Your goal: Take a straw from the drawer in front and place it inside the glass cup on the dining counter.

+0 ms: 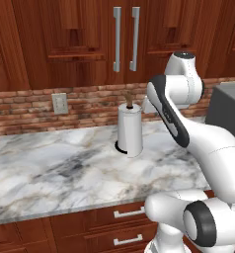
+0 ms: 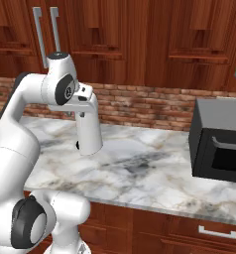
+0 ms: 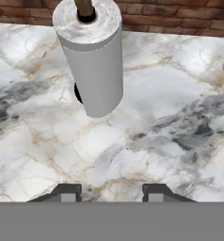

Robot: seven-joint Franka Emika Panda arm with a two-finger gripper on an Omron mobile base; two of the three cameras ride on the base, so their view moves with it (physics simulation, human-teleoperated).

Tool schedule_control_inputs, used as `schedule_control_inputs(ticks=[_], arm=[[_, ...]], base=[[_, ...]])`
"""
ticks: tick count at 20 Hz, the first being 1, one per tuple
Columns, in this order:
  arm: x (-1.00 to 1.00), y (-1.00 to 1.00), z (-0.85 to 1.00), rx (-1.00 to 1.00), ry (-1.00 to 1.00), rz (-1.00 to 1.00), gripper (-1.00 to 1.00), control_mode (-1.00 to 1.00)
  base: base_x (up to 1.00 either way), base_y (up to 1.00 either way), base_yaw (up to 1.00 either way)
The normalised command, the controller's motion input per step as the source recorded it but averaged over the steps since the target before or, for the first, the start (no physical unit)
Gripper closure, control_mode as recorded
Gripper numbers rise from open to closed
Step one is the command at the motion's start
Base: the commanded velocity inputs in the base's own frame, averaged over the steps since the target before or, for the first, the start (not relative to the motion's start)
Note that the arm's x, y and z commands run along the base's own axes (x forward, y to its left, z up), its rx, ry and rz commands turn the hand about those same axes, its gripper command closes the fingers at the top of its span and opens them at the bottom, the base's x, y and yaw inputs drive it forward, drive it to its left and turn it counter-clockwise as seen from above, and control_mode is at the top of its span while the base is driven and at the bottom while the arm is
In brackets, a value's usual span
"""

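The gripper (image 3: pixel 111 192) hangs over the marble worktop (image 1: pixel 50 173) with its jaws spread and nothing between them — the tips are barely in view, so the gap is roughly judged. A paper towel roll (image 3: pixel 91 61) stands upright just ahead. The drawer (image 1: pixel 117 213) sits shut below the worktop's front edge.
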Motion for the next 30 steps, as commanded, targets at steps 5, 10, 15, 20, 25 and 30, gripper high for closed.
schedule_control_inputs(ticks=[5,10,15,20,25,30], arm=[[-0.06,0.0,0.0,0.0,0.0,0.0,-1.0,1.0],[0.0,0.0,0.0,0.0,0.0,0.0,-1.0,1.0],[0.0,0.0,0.0,0.0,0.0,0.0,-1.0,1.0],[0.0,0.0,0.0,0.0,0.0,0.0,-1.0,1.0],[0.0,0.0,0.0,0.0,0.0,0.0,-1.0,1.0],[0.0,0.0,0.0,0.0,0.0,0.0,-1.0,1.0]], base=[[-0.15,0.0,0.0],[-0.67,0.0,0.0],[-0.39,0.0,0.0],[-0.2,-0.25,0.06],[-0.01,-0.44,0.2],[-0.06,-0.64,0.23]])
